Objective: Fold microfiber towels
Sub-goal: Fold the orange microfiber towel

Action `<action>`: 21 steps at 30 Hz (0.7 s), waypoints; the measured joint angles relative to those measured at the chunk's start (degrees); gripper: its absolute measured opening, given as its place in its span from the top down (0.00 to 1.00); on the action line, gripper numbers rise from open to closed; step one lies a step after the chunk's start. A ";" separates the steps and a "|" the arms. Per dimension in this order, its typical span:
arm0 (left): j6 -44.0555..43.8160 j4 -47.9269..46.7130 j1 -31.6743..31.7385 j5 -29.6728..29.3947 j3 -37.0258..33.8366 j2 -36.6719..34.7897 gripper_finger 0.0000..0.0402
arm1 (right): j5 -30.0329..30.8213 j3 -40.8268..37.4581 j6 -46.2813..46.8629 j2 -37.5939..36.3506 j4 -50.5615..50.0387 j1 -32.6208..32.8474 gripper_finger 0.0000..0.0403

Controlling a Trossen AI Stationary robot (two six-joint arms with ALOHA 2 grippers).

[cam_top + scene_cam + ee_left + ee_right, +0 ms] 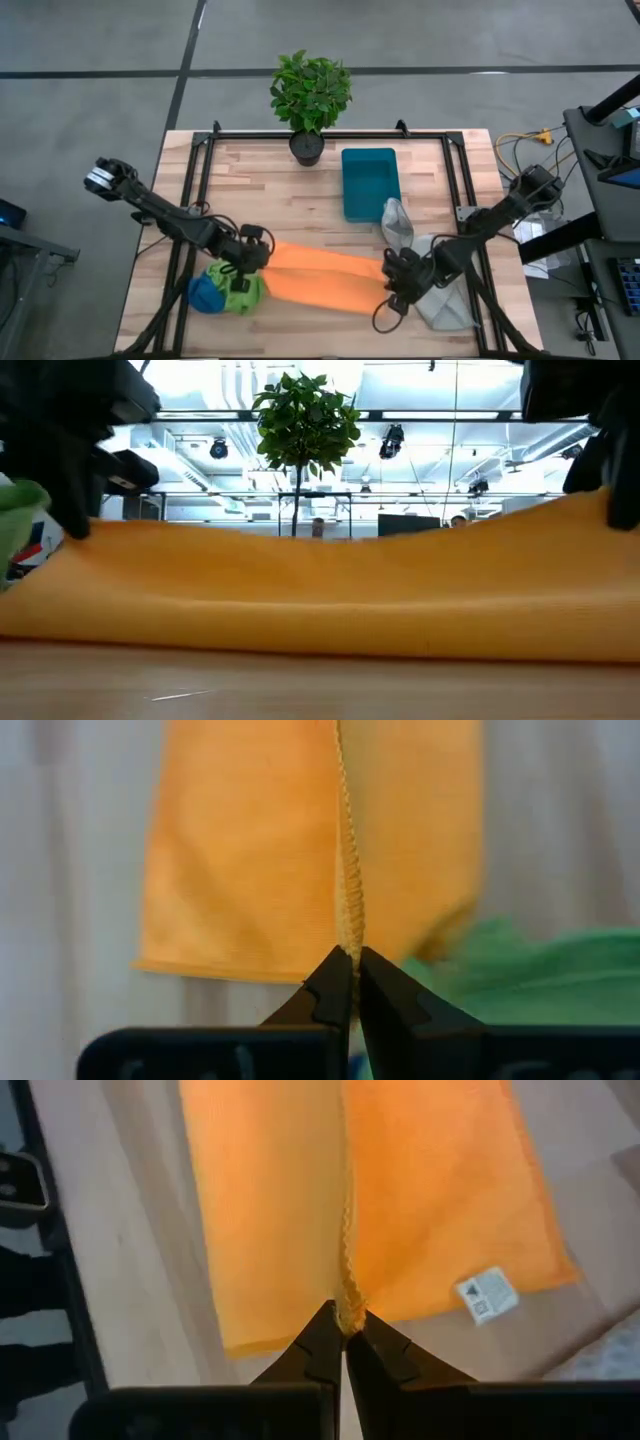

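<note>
two arms are over the wooden surface [300, 190] right now, and we go from the biggest thing down. the surface carries a black frame [200, 170] along its edges. stretched across the near half we see the orange towel [325, 279], a long band running between the two grippers, lifted at both ends and sagging to the surface in the middle, as the low view shows. in the right wrist view its hem runs straight up from the fingertips, with a small white label [485, 1294] near one corner.

next in size, the pale grey towel [440, 300] lies crumpled on the right side, partly under the right arm, its upper end just beside the teal bin [369, 182]. the bin sits at the far middle of the surface, and a potted plant [310, 95] stands just left of it at the far edge.

smaller still, the lime green towel [240, 293] is bunched at the near left, touching the blue towel [205, 293], which is balled up on its left.

now the grippers: we have the left gripper [255, 254] pinched tight on the orange towel's left end, right above the green one. the right gripper [393, 285] is clamped on the towel's right end, fingers closed on the hem.
</note>
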 joint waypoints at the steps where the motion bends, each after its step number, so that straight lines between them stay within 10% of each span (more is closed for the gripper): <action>1: 0.03 -0.01 0.46 -1.09 -0.03 0.26 1.00 | 0.00 -0.32 0.22 0.00 0.10 -0.45 0.98; 21: 5.92 4.28 5.98 -8.02 -0.03 7.87 1.00 | -0.15 -2.80 2.07 0.17 -0.50 -4.50 0.98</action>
